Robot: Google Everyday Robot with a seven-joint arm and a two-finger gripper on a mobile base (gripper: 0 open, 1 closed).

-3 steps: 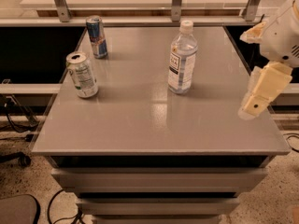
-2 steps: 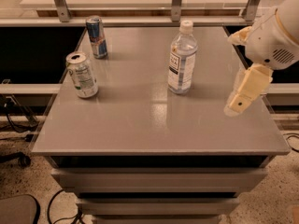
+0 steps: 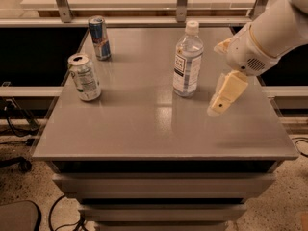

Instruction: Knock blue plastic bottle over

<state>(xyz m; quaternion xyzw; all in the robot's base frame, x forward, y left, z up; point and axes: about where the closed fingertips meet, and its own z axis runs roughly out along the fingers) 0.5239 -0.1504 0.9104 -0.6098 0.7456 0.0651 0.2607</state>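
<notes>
The blue plastic bottle (image 3: 186, 60) stands upright near the middle back of the grey table (image 3: 144, 129); it is clear with a white cap and a white-and-blue label. My gripper (image 3: 219, 104) hangs from the white arm at the right, some way above the table surface. It is a short way right of the bottle and slightly nearer the front, not touching it.
A blue-silver slim can (image 3: 99, 37) stands at the back left. A white-green can (image 3: 84, 77) stands at the left edge. A metal rail and glass shelf run behind the table. Cables lie on the floor at the left.
My arm and gripper have moved left from the table's right edge toward the bottle. The bottle and both cans have not moved.
</notes>
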